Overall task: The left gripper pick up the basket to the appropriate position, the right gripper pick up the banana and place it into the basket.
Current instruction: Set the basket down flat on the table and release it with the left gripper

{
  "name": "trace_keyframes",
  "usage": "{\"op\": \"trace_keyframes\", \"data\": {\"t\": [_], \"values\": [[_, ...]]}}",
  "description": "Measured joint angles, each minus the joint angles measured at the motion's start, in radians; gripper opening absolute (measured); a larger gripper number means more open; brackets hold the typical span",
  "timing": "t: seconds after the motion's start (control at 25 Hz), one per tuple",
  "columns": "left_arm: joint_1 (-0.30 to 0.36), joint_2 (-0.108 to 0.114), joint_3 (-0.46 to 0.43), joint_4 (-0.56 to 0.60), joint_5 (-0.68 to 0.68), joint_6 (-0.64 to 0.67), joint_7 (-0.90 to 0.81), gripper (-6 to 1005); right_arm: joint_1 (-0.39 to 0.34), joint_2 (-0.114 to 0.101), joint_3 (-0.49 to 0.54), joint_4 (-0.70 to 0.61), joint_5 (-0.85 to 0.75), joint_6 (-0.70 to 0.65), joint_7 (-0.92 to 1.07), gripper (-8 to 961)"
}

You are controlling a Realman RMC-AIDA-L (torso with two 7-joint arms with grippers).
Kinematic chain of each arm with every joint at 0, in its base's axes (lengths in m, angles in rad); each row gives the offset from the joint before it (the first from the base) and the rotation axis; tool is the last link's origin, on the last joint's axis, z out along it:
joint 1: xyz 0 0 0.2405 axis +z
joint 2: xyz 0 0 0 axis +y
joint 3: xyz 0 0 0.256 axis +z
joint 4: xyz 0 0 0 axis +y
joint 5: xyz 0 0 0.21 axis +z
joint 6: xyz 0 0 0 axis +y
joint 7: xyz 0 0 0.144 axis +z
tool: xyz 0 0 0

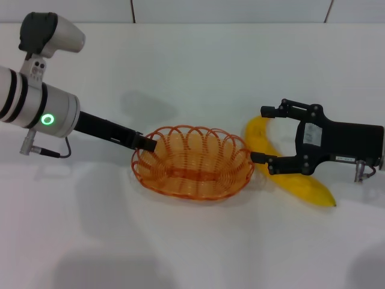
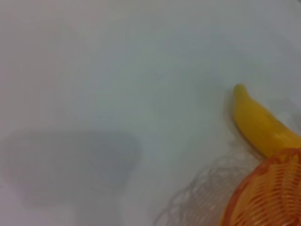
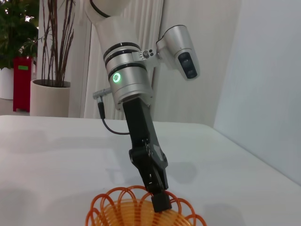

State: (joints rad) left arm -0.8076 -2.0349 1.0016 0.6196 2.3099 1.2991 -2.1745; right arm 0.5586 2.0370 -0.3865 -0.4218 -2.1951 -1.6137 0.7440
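Observation:
The orange wire basket (image 1: 191, 191) sits at the middle of the white table. My left gripper (image 1: 147, 143) reaches in from the left and is shut on the basket's left rim. The right wrist view shows it (image 3: 160, 200) clamped on the rim of the basket (image 3: 120, 203). The yellow banana (image 1: 304, 188) lies just right of the basket. My right gripper (image 1: 263, 135) is open, its two black fingers straddling the banana's far half, close to the basket's right rim. The left wrist view shows the banana (image 2: 258, 125) beside the basket (image 2: 273, 195).
The white table (image 1: 192, 72) stretches all round, with a wall along its far edge. The right wrist view shows potted plants (image 3: 47, 89) and a curtain beyond the table's left side.

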Motion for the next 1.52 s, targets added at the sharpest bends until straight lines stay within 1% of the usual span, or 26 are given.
{"op": "trace_keyframes", "data": {"t": [0.36, 0.68, 1.12, 1.32, 1.44, 1.52], "values": [[0.002, 0.001, 0.0, 0.0, 0.013, 0.0, -0.001, 66, 0.0, 0.0, 0.0, 0.0, 0.0, -0.004, 0.0, 888], [0.002, 0.001, 0.0, 0.0, 0.014, 0.0, -0.001, 129, 0.0, 0.0, 0.0, 0.0, 0.0, -0.007, 0.0, 888], [0.003, 0.0, 0.0, 0.004, 0.01, 0.002, 0.009, 312, -0.009, -0.001, 0.0, 0.0, 0.0, -0.009, 0.0, 888], [0.017, 0.001, 0.002, 0.04, 0.01, 0.014, 0.01, 522, -0.014, -0.001, 0.001, -0.001, 0.001, -0.009, 0.0, 887], [0.043, 0.001, 0.002, 0.102, 0.009, 0.043, 0.006, 656, -0.021, -0.002, 0.009, -0.003, 0.001, -0.01, 0.0, 887], [0.08, 0.001, 0.002, 0.18, -0.001, 0.09, -0.001, 747, -0.029, -0.003, 0.023, -0.005, 0.002, -0.015, 0.0, 887]]}}
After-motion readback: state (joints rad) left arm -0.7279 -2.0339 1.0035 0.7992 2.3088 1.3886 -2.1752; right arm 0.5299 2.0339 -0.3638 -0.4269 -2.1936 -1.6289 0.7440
